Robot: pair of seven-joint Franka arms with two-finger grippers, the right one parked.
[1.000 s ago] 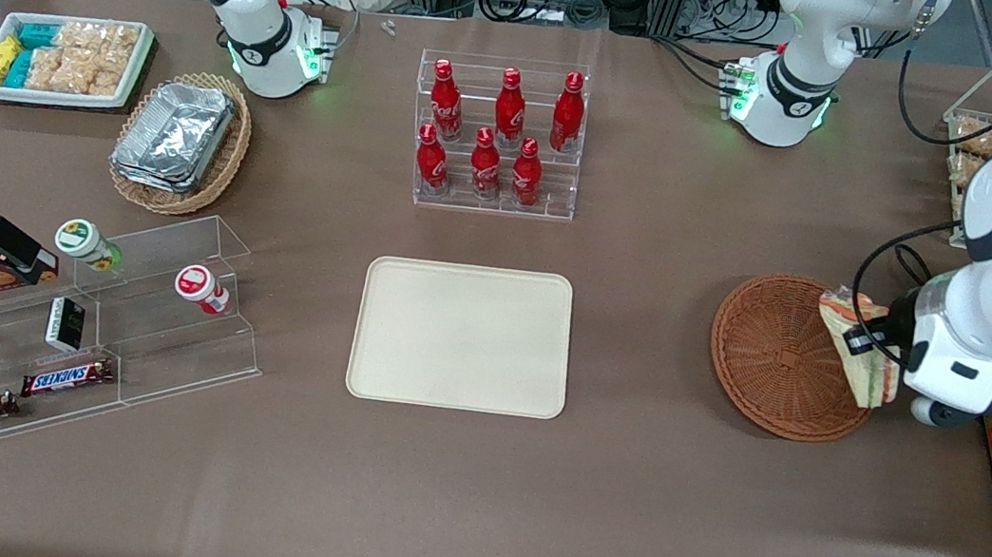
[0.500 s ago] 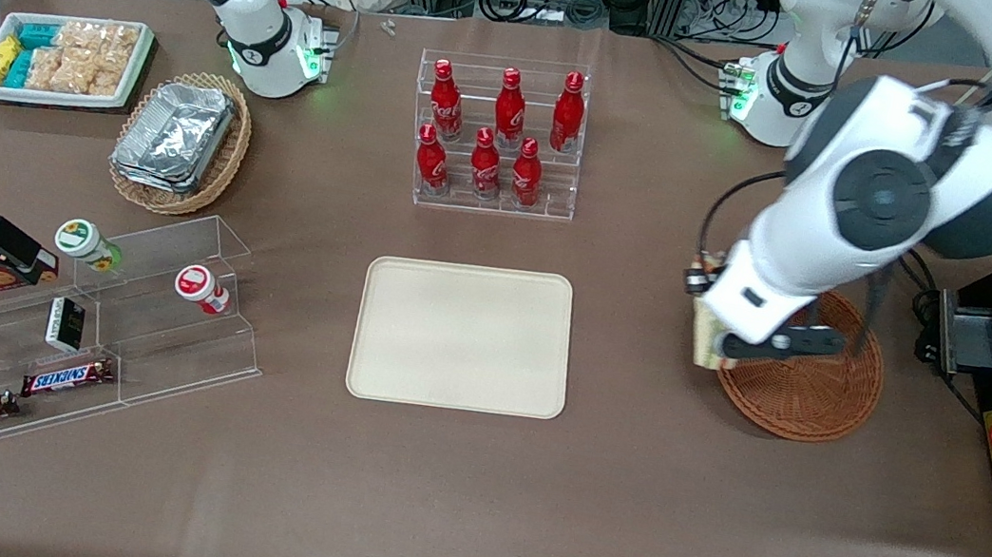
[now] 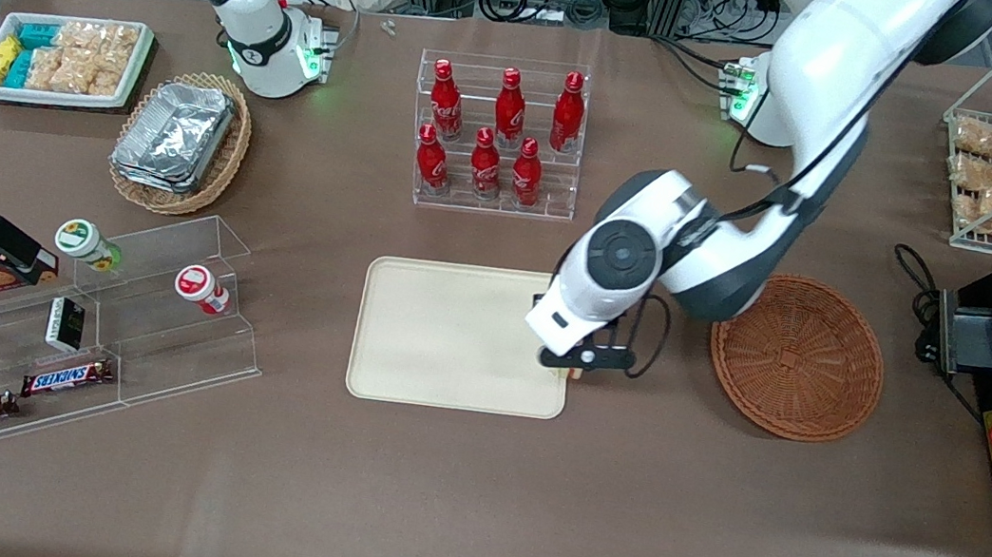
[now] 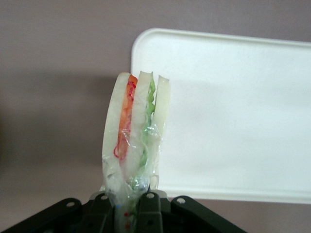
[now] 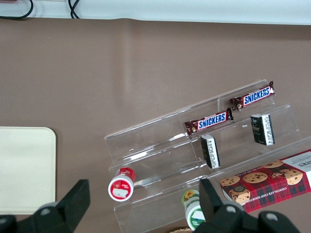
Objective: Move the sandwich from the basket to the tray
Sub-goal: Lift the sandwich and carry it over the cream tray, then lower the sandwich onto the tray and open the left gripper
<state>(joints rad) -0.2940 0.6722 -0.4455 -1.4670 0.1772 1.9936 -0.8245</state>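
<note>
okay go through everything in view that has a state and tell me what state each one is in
Left arm's gripper: shut on the sandwich, at the tray's edge nearest the basket.
Film-wrapped triangular white-bread sandwich: held in the air.
Flat cream-beige plastic tray: nothing on it.
Round reddish-brown wicker basket: empty.
Six red bottles: upright, capped, in a clear rack.

Six red bottles [image 3: 498,133] stand in a clear rack [image 3: 493,192].

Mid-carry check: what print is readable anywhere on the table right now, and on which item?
"SNICKERS": two bars on the clear stand.
"CHOCOLATE CHIP SHORTBREAD": cookie box.
Red bottles: white script, too small to read.
Sandwich, clamped in the tool at the tray edge: no print.
</note>
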